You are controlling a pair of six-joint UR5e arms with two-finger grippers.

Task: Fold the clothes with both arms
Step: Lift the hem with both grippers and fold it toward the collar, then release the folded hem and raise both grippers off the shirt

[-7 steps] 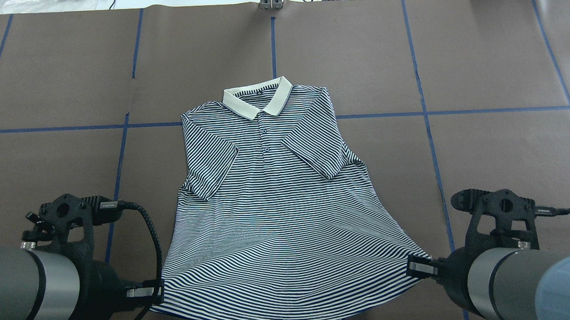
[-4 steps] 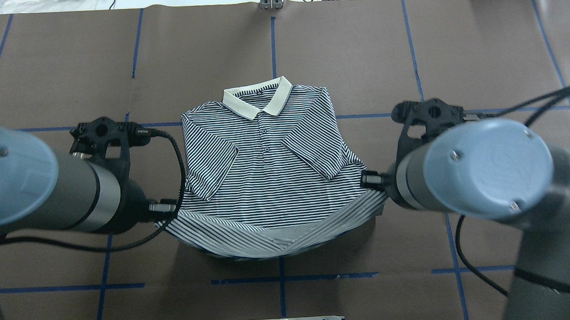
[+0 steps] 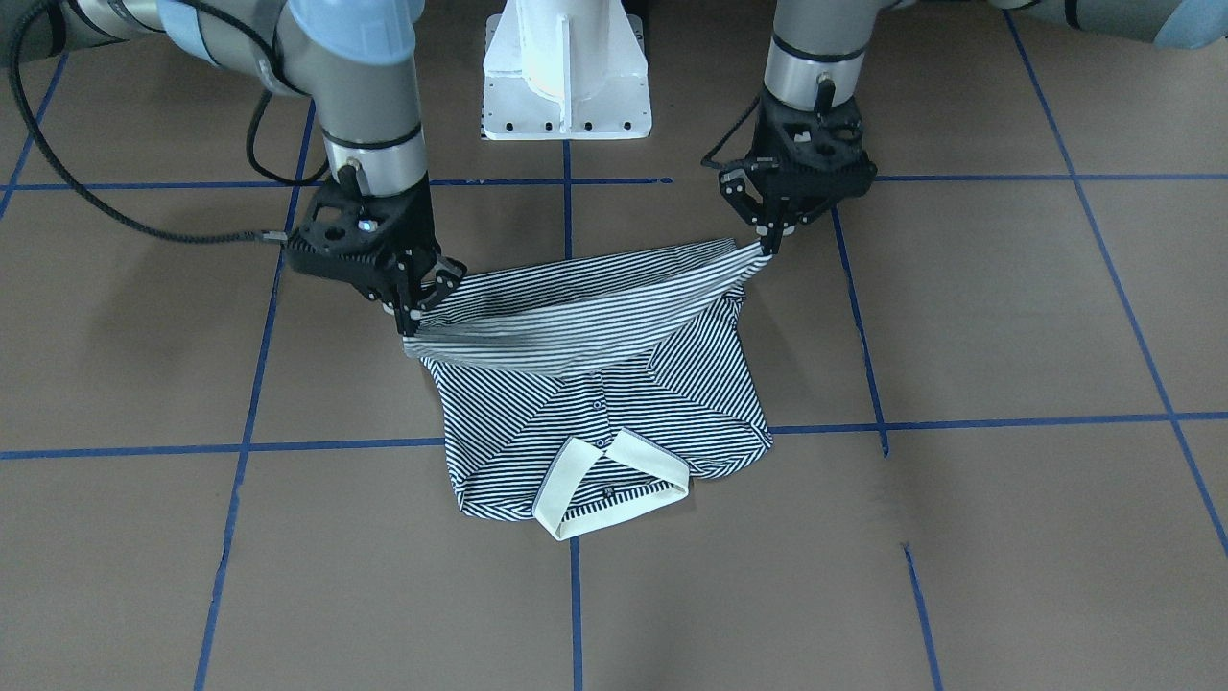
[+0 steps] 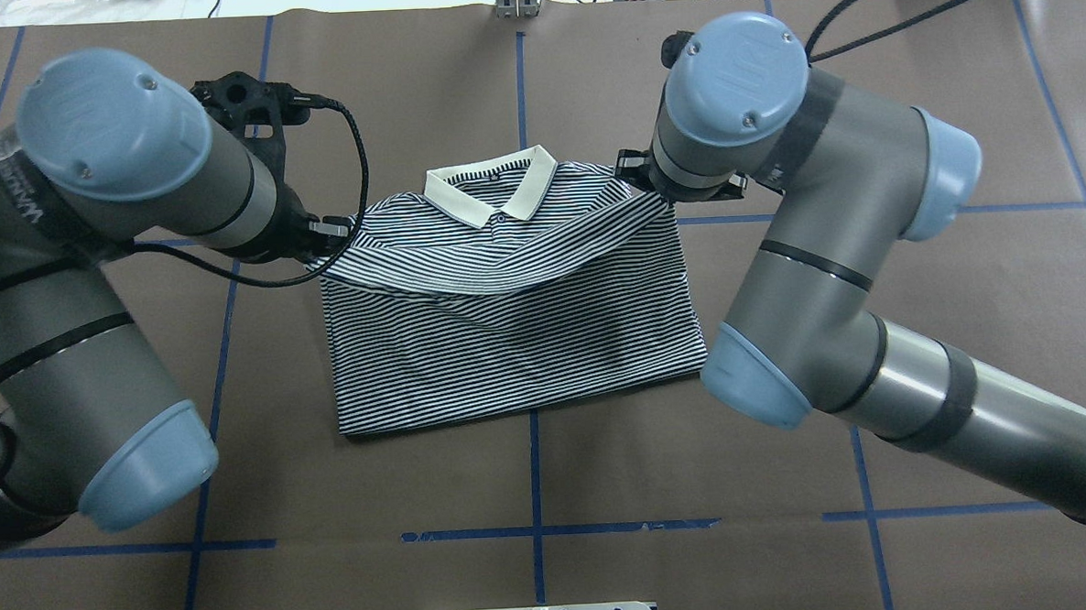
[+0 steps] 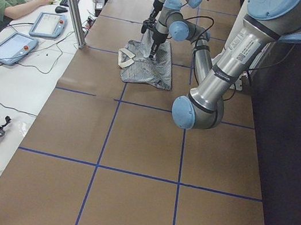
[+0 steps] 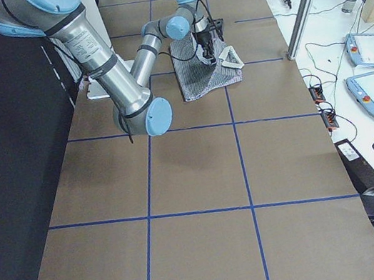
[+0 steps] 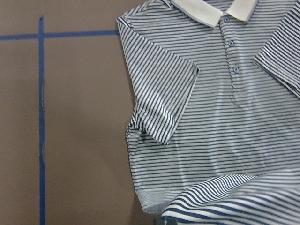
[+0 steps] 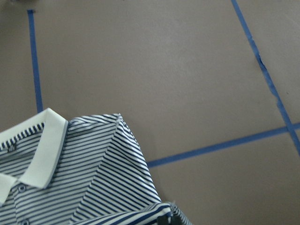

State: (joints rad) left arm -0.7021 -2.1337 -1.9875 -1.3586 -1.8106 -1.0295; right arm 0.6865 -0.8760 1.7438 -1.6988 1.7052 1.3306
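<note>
Shirt: the striped polo shirt (image 4: 508, 343) lies face up on the brown tabletop (image 4: 911, 124), sleeves folded in over the chest, collar (image 4: 492, 193) on the side away from the robot.
Hem: the bottom edge (image 3: 576, 307) is lifted off the body of the shirt and hangs in a sagging band between the two sets of fingers, over the chest and just short of the collar.
Left fingers: the left gripper (image 3: 767, 245) is pinched closed on one hem corner, held above the shoulder on its side.
Right fingers: the right gripper (image 3: 414, 312) is likewise clamped on the other corner, slightly lower in the front view.
Step in hand: the bottom-to-top fold, it seems; the lower half is still in the air, being carried over the upper half.
Next move: probably both corners go down together at the shoulders, level with each other, before either grip lets go; the slack middle may wrinkle unless the hem is drawn taut first.
Around: blue tape lines (image 4: 519, 95) cross the tabletop; a white pedestal (image 3: 566, 67) stands behind the grippers.
</note>
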